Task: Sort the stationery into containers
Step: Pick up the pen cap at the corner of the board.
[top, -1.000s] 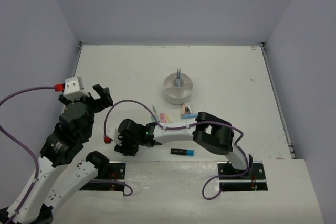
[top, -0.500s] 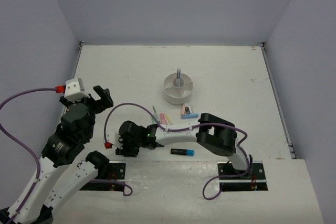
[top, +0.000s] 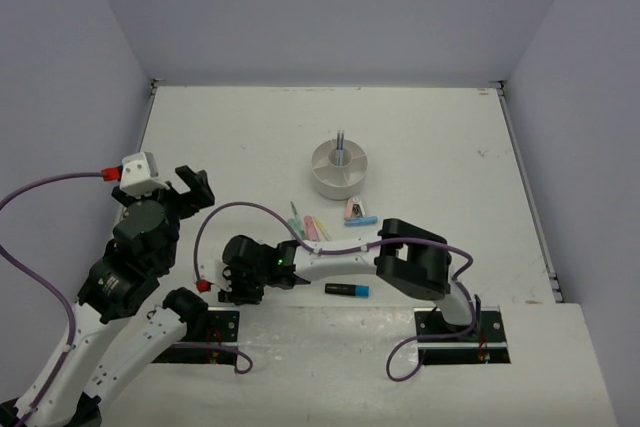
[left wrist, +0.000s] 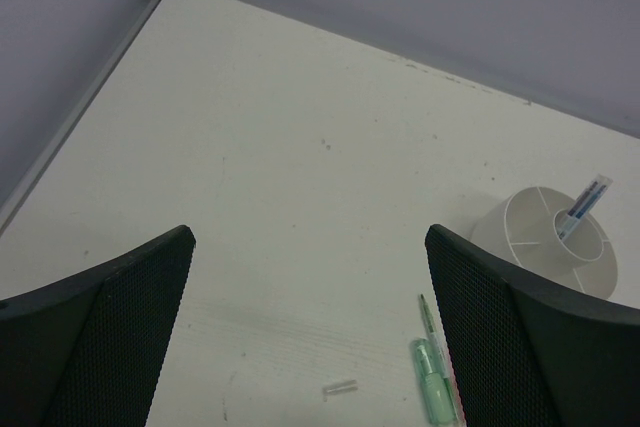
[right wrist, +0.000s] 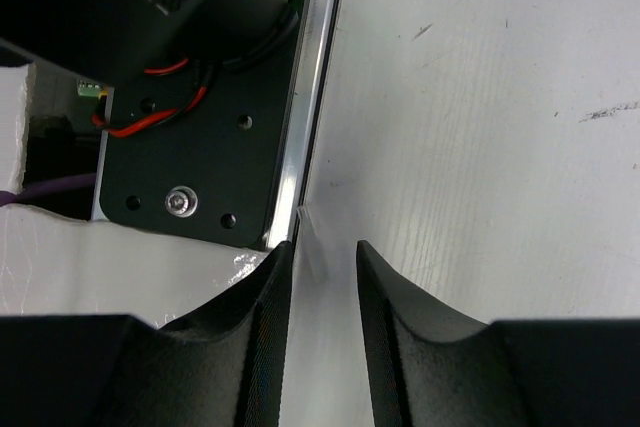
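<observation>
The round white organiser (top: 339, 169) (left wrist: 545, 237) stands mid-table with a pen (top: 340, 142) (left wrist: 585, 199) upright in its central cup. Loose stationery lies nearer: a mint marker (top: 295, 219) (left wrist: 432, 392), a pink marker (top: 312, 226), small pink and blue pieces (top: 357, 212) and a black highlighter with a blue cap (top: 346, 290). My right gripper (top: 238, 285) (right wrist: 322, 245) reaches far left to the table's near edge, its jaws narrow with a gap. A small clear piece (right wrist: 318, 247) leans between them, by the left finger. My left gripper (top: 165, 187) (left wrist: 310, 237) hangs wide open over bare table.
The left arm's black base plate (right wrist: 200, 157) and a metal edge strip (right wrist: 305, 127) lie right beside the right gripper. Another small clear bit (left wrist: 340, 386) and a thin green pen (left wrist: 426, 315) lie ahead of the left gripper. Walls close the table on three sides.
The right gripper has slid slightly toward the near edge, and its jaws have narrowed a little. The left arm has sunk slightly.
</observation>
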